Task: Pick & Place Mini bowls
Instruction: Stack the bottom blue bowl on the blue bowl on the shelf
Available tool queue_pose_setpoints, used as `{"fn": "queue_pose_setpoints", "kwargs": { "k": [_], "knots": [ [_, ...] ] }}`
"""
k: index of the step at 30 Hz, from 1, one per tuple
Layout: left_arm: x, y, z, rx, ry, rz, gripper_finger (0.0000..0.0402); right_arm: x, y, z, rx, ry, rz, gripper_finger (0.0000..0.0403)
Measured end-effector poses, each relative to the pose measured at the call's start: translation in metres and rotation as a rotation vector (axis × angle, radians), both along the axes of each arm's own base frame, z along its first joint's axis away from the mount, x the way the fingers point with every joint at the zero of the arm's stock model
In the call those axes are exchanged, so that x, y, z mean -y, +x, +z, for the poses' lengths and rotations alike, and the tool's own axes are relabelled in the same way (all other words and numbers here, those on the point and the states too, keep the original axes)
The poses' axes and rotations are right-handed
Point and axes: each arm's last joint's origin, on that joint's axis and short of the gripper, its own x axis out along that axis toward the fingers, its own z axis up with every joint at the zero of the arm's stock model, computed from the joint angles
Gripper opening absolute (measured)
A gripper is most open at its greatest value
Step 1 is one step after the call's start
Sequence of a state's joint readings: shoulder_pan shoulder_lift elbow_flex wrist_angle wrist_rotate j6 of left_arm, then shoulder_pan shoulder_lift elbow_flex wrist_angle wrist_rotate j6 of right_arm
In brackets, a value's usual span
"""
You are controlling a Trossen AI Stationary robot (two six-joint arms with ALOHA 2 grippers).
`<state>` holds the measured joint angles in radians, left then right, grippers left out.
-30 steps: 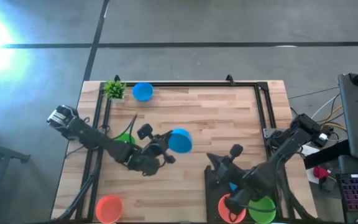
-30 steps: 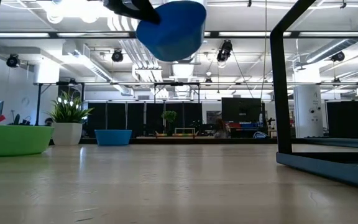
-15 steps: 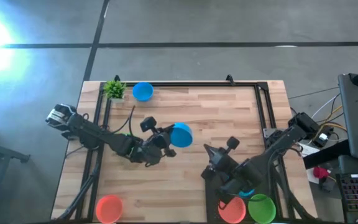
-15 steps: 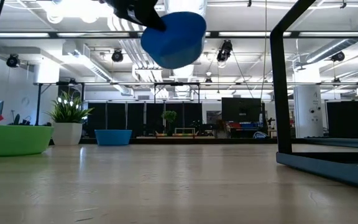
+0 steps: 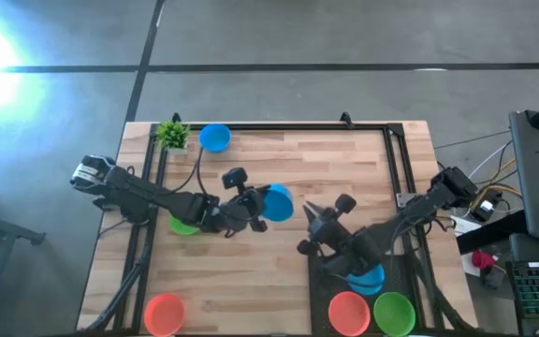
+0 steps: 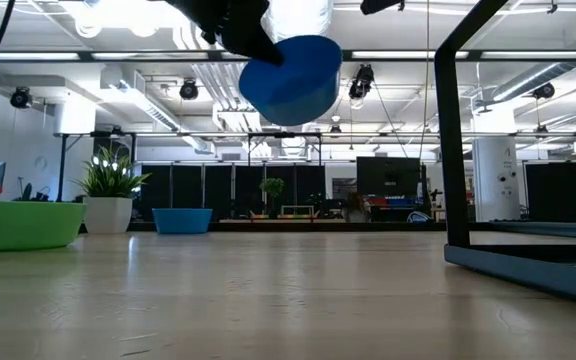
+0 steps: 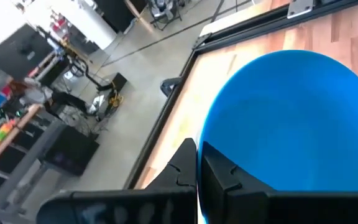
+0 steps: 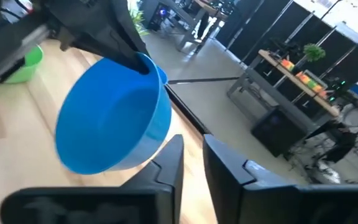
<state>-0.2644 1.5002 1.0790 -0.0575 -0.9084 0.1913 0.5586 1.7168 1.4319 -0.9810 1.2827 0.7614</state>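
Observation:
My left gripper [image 5: 254,205] is over the table's middle, shut on a blue mini bowl [image 5: 278,202], which shows high up in the low view [image 6: 290,78]. My right gripper [image 5: 309,227] hovers just right of that bowl, touching nothing, its fingers a narrow gap apart [image 8: 193,158]. A blue bowl [image 5: 370,278], an orange bowl [image 5: 349,311] and a green bowl [image 5: 394,314] sit on the dark tray [image 5: 318,281] under the right arm. Another blue bowl [image 5: 214,138] rests by the far edge, a green one [image 5: 183,225] under the left arm, an orange one [image 5: 165,314] at the near left. My left gripper pinches the blue bowl's rim [image 7: 207,134] on the side toward the table's left, one finger [image 7: 225,177] inside the bowl and one [image 7: 180,171] outside. The fingers come roughly level from the left. The bowl is lifted clear of the table and tilted [image 8: 107,118].
A small potted plant [image 5: 171,134] stands at the far left corner beside the blue bowl. A black frame [image 5: 396,159] runs along the table's far and right sides, and its post shows in the low view [image 6: 455,140]. Bare wood lies in the middle of the table [image 5: 326,173].
My left gripper has carried the blue bowl a little toward the far edge and the right, still lifted. My right gripper has moved level toward the left and far side, nearer the held bowl, uncovering the blue bowl on the tray.

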Motion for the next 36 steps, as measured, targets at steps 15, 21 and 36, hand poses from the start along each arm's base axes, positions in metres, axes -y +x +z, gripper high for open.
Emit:
{"fn": "queue_pose_setpoints", "kwargs": {
  "k": [15,21,36],
  "knots": [
    [-0.001,0.007,0.017,0.052,0.135,-0.055,0.0000,0.007,0.006,0.001,-0.055,-0.045,0.004,0.0151],
    [-0.001,0.008,0.022,0.065,0.174,-0.071,0.0000,0.016,0.012,0.001,-0.055,-0.042,-0.024,0.0148],
    [-0.005,0.010,0.024,0.030,0.249,-0.079,0.0000,0.018,0.012,0.002,-0.101,-0.071,-0.011,0.0133]
  ]
}}
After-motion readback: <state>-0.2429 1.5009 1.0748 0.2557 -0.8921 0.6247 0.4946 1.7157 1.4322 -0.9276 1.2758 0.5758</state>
